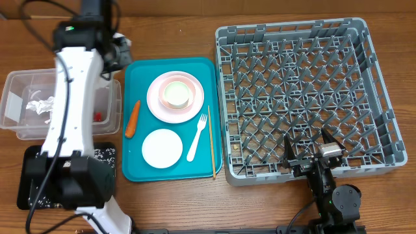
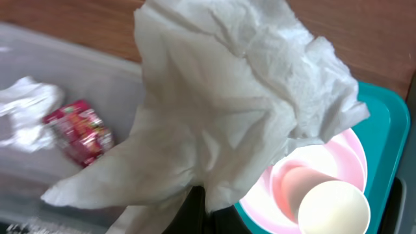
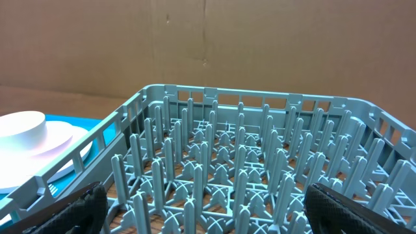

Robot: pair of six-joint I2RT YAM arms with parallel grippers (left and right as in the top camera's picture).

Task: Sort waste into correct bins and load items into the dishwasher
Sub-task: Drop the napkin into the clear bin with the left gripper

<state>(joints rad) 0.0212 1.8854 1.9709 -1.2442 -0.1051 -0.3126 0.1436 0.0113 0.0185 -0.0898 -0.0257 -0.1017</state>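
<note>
While the left end effector (image 1: 119, 53) is closed on its lower folds, the crumpled white paper napkin (image 2: 227, 110) is held up over the gap between the clear plastic rectangular tub (image 1: 16, 97), at the left edge of the wooden worktop (image 1: 182, 13), and the teal serving tray (image 1: 130, 170) beside it. Crumpled white paper (image 2: 23, 117) and a red wrapper (image 2: 78, 130) lie in the tub. A round pink plate (image 1: 159, 107) sits on the tray. Toward the right edge stands the large square grey plastic dish rack (image 1: 227, 97). At the rack's near rim the right end effector (image 1: 309, 144) is spread wide and holds nothing.
</note>
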